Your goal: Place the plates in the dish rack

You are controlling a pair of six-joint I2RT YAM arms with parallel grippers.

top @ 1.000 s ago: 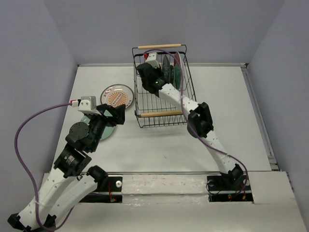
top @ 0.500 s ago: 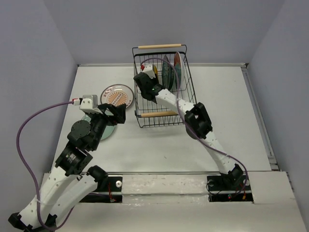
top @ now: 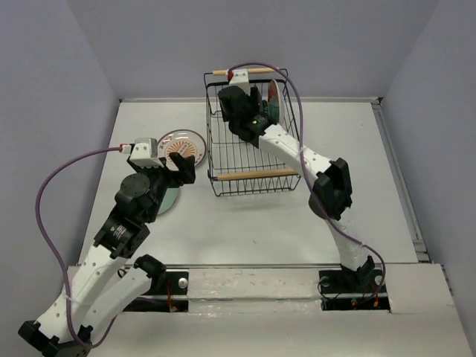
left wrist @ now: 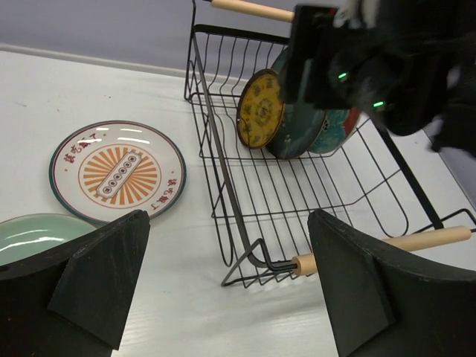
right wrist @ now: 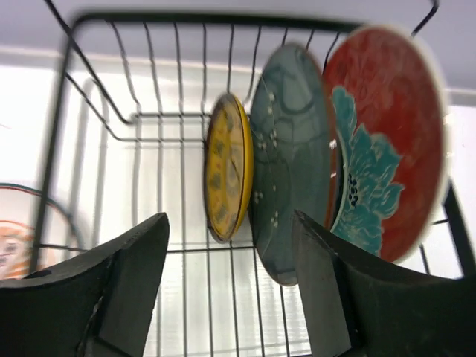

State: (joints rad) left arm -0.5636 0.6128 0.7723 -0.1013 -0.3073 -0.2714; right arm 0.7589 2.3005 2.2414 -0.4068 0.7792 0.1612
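Three plates stand on edge inside the dish rack (top: pixel 223 152), up at its far end and toward its right side: amber-yellow plate (right wrist: pixel 227 178) nearest the open middle, large blue-teal plate (right wrist: pixel 294 163) next, red plate with teal flowers (right wrist: pixel 387 141) closest to the right wire wall. Overlapping one another in the right wrist view; whether they touch, and whether a fourth hides among them, cannot be told. Two more lie flat on the table (top: pixel 357 186) left of the rack: white plate with orange centre (left wrist: pixel 117 172) near the rack's left wall, pale mint green plate (left wrist: pixel 37 234) closer to the arm bases, its rim close to the white one's. Right gripper (right wrist: pixel 230 223) hangs within the rack's outline above the wire floor, pointed at the standing plates; jaws parted a good way, nothing between them, neither finger on a plate, the yellow one's lower edge showing beyond the gap. Left gripper (left wrist: pixel 229 223) hovers over the table beside the white plate, short of the rack's near left corner; jaws spread wide, nothing held. Rack sits upright on the table, a light wooden handle (top: pixel 253 175) across the near end and another across the far end.
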